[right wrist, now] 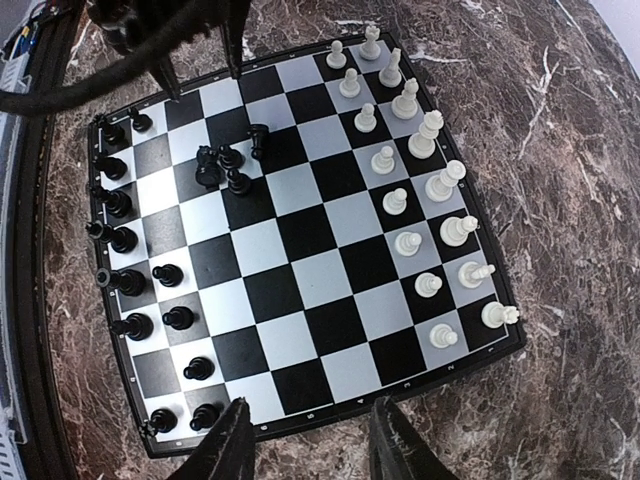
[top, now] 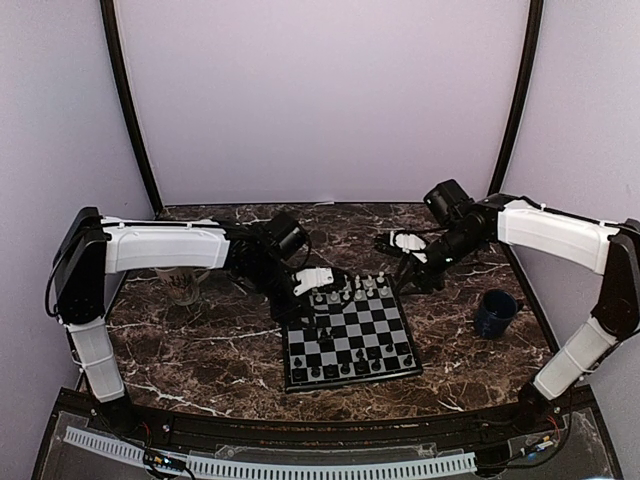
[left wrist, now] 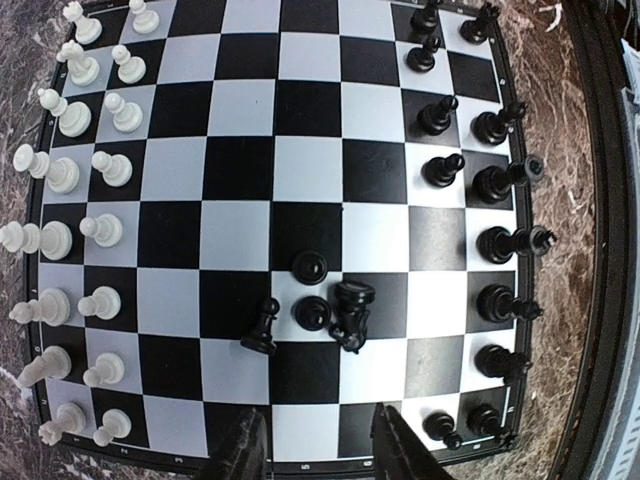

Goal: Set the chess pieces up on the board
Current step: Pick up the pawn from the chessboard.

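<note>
The board [top: 372, 322] lies mid-table. White chess pieces [left wrist: 62, 178] fill two rows on one side and black chess pieces [left wrist: 497, 243] line the other. A stray cluster of black pieces sits mid-board: three pawns [left wrist: 311, 313] and a taller piece [left wrist: 351, 311] leaning over; it also shows in the right wrist view [right wrist: 225, 168]. My left gripper [left wrist: 320, 452] is open and empty, above the board's edge near the cluster. My right gripper [right wrist: 310, 450] is open and empty, just outside the opposite edge. Seen from above, the left gripper [top: 308, 292] is at the board's left edge and the right gripper [top: 410, 272] at its right edge.
A dark blue mug [top: 495, 312] stands right of the board. A glass mug [top: 183, 284] stands at the left under my left arm. The table [top: 200, 350] is dark marble with purple walls around it.
</note>
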